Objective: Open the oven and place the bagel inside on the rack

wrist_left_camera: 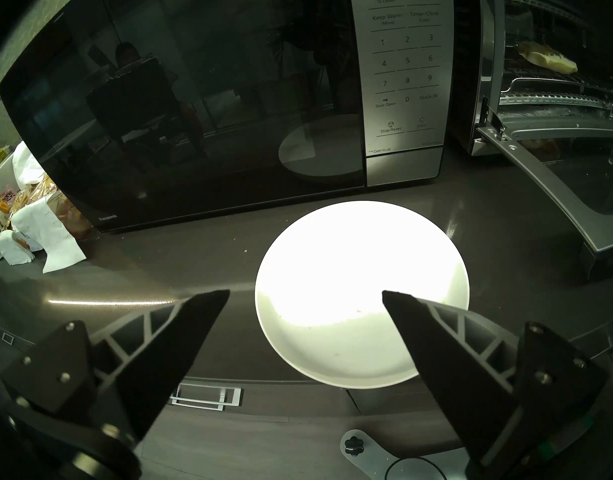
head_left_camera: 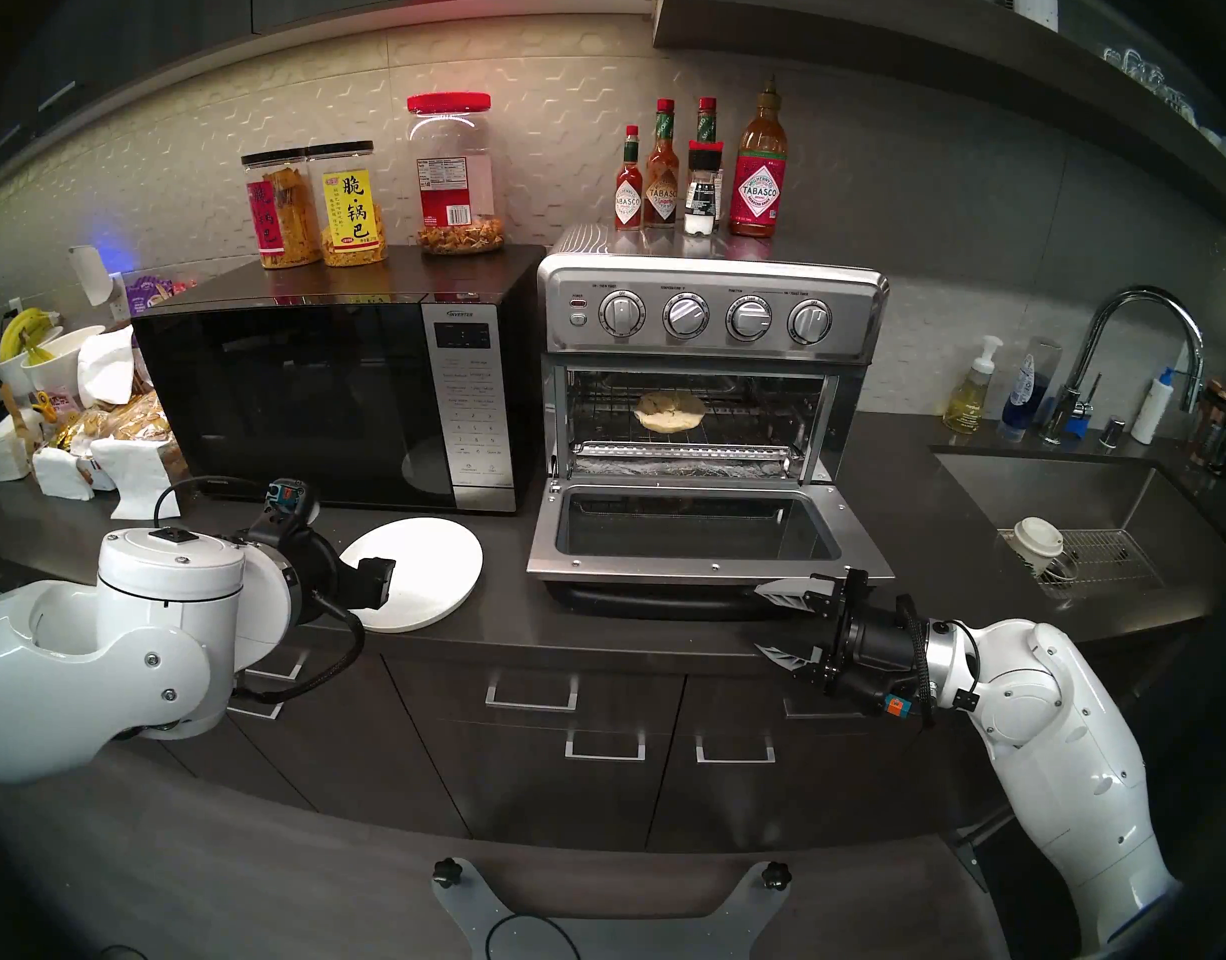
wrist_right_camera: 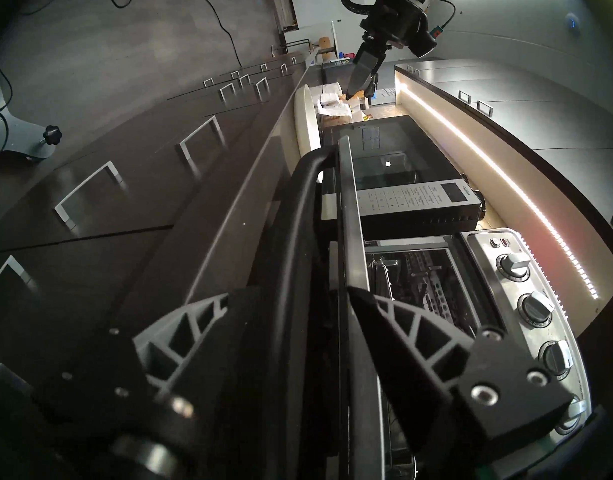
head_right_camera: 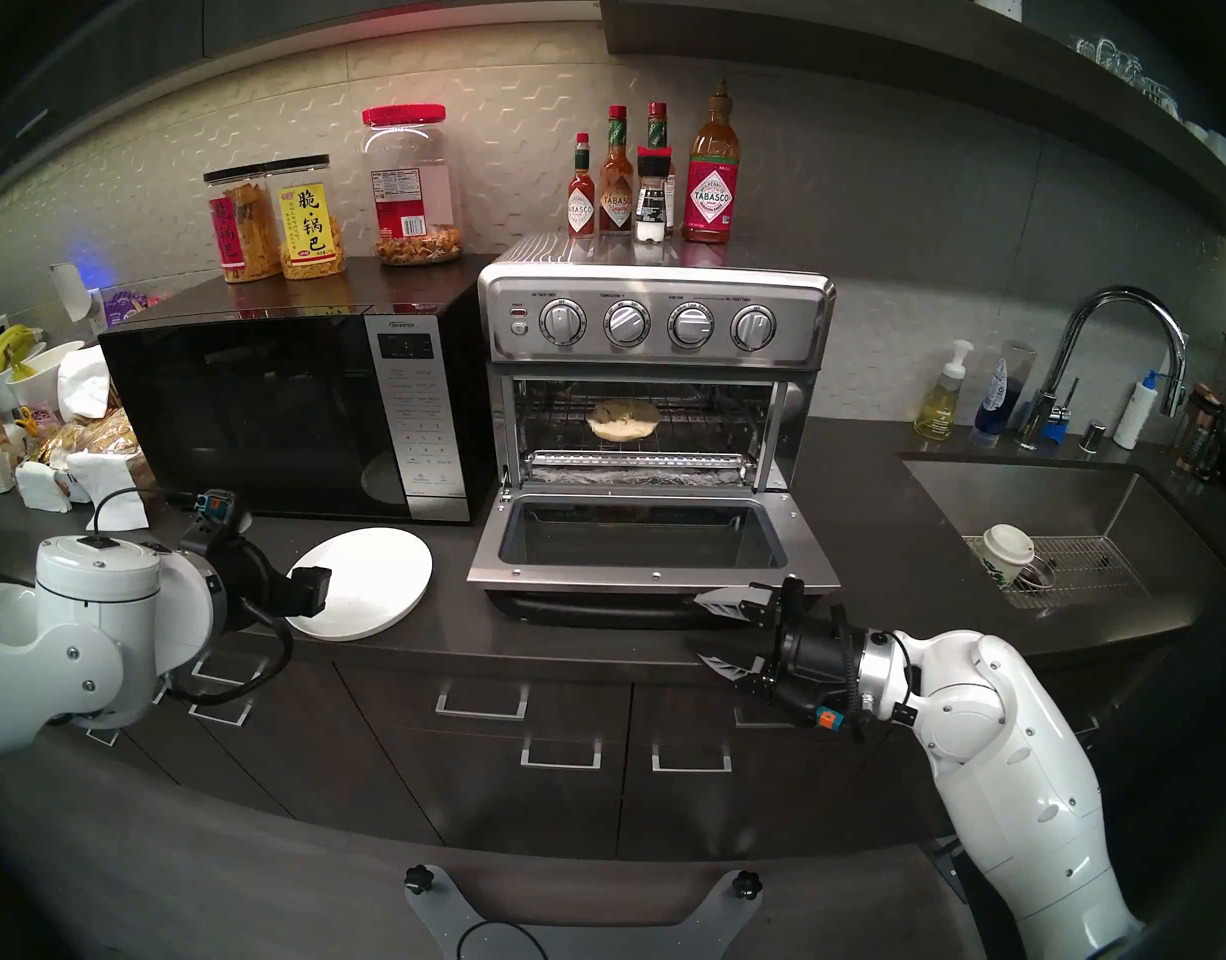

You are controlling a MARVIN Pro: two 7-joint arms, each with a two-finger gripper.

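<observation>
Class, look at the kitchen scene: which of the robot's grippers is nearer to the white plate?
Left. The left gripper hangs open just over the plate, its fingers either side of the near rim. The right gripper is open too, but off at the oven door's front right corner.

Dark countertop point(head_left_camera: 499, 591), black microwave point(head_left_camera: 319, 397), open oven point(head_left_camera: 707, 328), white plate point(head_left_camera: 423, 564), soap bottles point(head_left_camera: 970, 390)
</observation>
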